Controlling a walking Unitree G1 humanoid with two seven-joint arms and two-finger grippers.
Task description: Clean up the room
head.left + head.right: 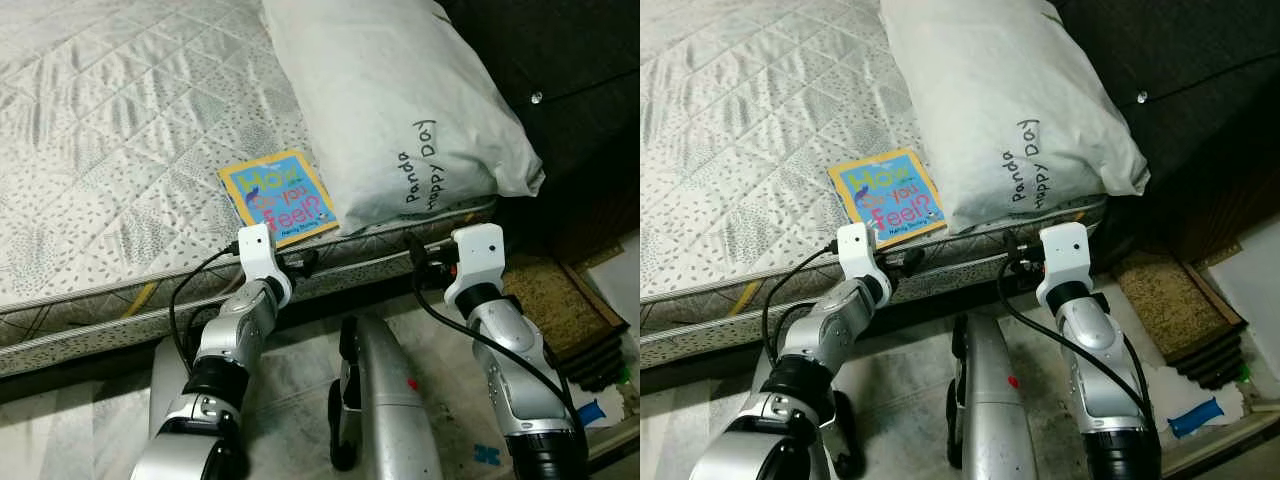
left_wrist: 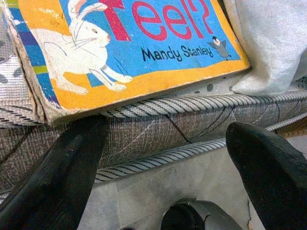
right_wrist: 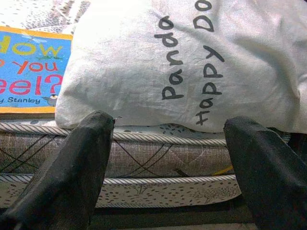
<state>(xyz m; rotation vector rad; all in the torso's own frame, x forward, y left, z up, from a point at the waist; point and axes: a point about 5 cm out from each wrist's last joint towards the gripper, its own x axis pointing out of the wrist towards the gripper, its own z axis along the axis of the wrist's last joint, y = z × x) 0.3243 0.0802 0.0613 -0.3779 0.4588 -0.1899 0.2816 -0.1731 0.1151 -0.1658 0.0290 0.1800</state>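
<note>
A children's picture book (image 1: 278, 198) with a blue and orange cover lies flat near the mattress (image 1: 120, 150) front edge, its right corner beside the white pillow (image 1: 390, 110) printed "Panda Happy Day". My left gripper (image 1: 305, 262) is open, held against the mattress side just below the book (image 2: 129, 43), with nothing between its fingers (image 2: 57, 177). My right gripper (image 1: 420, 262) is also open and empty, level with the mattress edge below the pillow (image 3: 192, 62). The book (image 3: 29, 72) lies off to one side of it.
A dark upholstered headboard (image 1: 560, 60) rises behind the pillow at the right. On the floor to the right are a brown mat (image 1: 555, 300) and a small blue object (image 1: 1195, 415). My own silver body (image 1: 385, 400) stands between the arms.
</note>
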